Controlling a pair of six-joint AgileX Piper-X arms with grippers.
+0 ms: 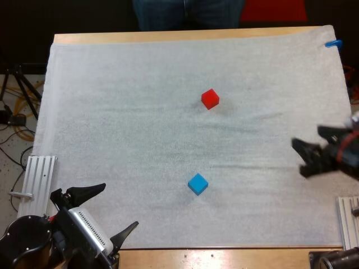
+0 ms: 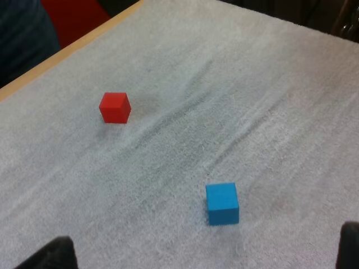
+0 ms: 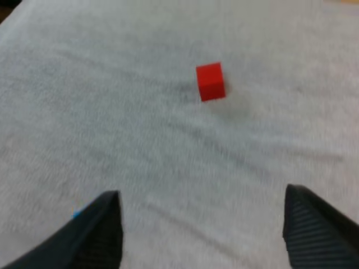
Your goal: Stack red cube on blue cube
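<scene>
The red cube (image 1: 210, 98) is sitting on the white mat (image 1: 112, 112) toward the far middle, and the blue cube (image 1: 197, 184) is resting nearer the arms, well apart from it and almost straight in front of it. Neither cube is touching anything but the mat. The left gripper (image 1: 119, 205) is hovering over the mat's near left corner with its two black fingers spread wide and gripping nothing; its wrist camera is looking past them at both cubes. The right gripper (image 1: 307, 139) is hanging over the right side of the mat, its fingers also standing wide apart and empty, pointing toward the red cube. A person (image 1: 188, 12) is standing at the far edge of the wooden table (image 1: 168, 37).
</scene>
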